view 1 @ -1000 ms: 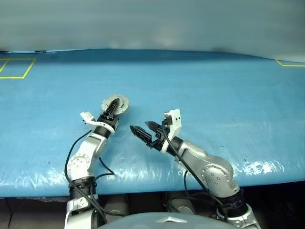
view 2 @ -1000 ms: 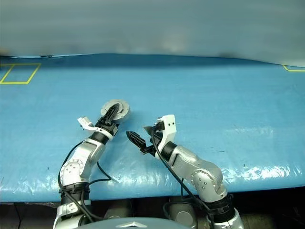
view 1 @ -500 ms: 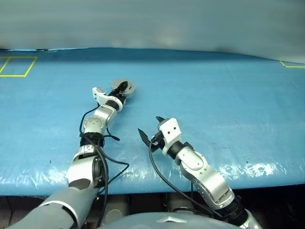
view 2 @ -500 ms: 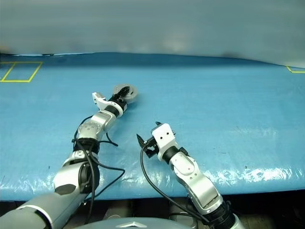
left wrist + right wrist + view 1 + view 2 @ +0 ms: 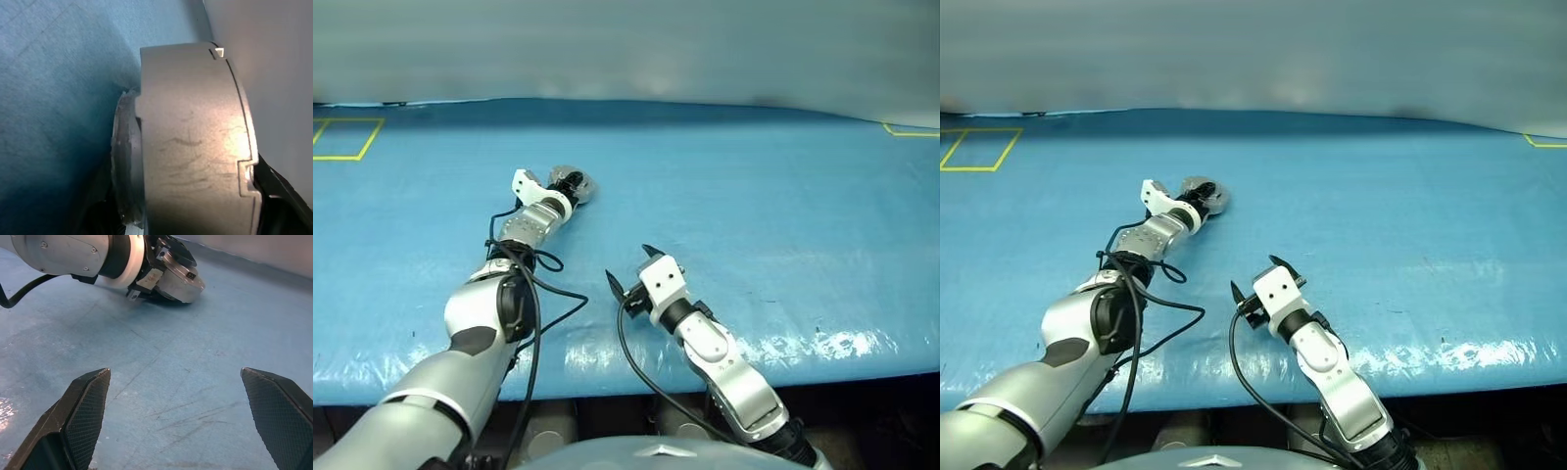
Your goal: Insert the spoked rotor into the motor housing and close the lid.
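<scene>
Left wrist view: scuffed grey motor housing (image 5: 195,137)

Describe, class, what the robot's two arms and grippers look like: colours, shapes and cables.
Both arms are silver-grey rounded segments with black joints. Loose black cables loop beside the left arm and right arm. Each wrist carries a white block. The right gripper has two black, wedge-shaped fingers with cross-hatched pads; the left gripper is black too.

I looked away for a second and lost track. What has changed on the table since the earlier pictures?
The left tool has reached farther across the blue table, carrying the motor housing away from the robot; its fingers are still at the housing. The right tool has drawn back toward the near edge and rolled, and it stays wide open and empty. Nothing else on the table has changed.
</scene>
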Robot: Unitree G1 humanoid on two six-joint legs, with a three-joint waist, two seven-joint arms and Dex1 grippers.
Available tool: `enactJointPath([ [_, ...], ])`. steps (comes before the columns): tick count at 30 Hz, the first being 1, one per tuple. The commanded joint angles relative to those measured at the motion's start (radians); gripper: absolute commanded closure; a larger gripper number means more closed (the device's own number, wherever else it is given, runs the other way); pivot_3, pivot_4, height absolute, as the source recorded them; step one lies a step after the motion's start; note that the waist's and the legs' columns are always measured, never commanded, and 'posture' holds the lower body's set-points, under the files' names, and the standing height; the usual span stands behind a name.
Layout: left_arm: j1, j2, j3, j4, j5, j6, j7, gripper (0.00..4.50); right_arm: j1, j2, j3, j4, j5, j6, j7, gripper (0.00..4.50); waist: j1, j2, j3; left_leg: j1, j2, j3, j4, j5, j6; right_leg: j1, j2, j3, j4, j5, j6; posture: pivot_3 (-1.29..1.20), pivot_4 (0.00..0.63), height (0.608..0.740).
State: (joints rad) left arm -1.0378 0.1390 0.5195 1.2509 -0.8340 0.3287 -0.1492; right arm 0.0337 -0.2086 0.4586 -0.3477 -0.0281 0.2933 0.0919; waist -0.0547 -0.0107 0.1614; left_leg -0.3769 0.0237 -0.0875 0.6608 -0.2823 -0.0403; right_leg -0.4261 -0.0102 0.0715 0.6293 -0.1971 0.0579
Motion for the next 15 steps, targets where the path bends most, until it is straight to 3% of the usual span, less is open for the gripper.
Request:
enactJointPath([
  [1,0.027,0.041,0.020,-0.010,0.042,0.041,0.054,0.42,0.014,0.035,-0.020,-0.019,0.004,-0.002,0.007,0.00,-0.008,0.000,-0.001,0.001,0.000,0.000,0.000,0.000,0.001,0.001,0.000,0.000,0.000,0.000,0.000,0.00,0.150,0.740],
  [2,0.046,0.054,0.011,-0.025,0.059,0.064,0.061,0.06,0.016,0.042,-0.021,-0.015,0.002,-0.002,0.011,0.00,-0.013,-0.001,-0.001,0.002,0.000,0.000,0.000,-0.001,0.001,0.001,0.000,0.000,0.001,0.000,0.000,0.00,0.150,0.740],
  [8,0.208,0.118,-0.002,-0.211,0.089,0.264,0.077,0.02,0.011,0.067,-0.010,0.018,-0.022,0.006,0.035,0.00,-0.041,-0.003,-0.003,0.023,0.001,0.002,-0.003,-0.001,0.001,0.016,0.002,0.003,0.008,-0.005,0.002,0.00,0.150,0.740],
  [15,0.546,0.141,0.004,-0.748,-0.004,0.613,0.120,0.02,-0.003,0.080,-0.011,0.039,-0.017,0.019,0.086,0.00,-0.066,-0.004,-0.010,0.035,0.004,0.006,-0.008,0.000,0.000,0.019,0.004,0.008,0.017,-0.008,-0.001,0.00,0.150,0.740],
])
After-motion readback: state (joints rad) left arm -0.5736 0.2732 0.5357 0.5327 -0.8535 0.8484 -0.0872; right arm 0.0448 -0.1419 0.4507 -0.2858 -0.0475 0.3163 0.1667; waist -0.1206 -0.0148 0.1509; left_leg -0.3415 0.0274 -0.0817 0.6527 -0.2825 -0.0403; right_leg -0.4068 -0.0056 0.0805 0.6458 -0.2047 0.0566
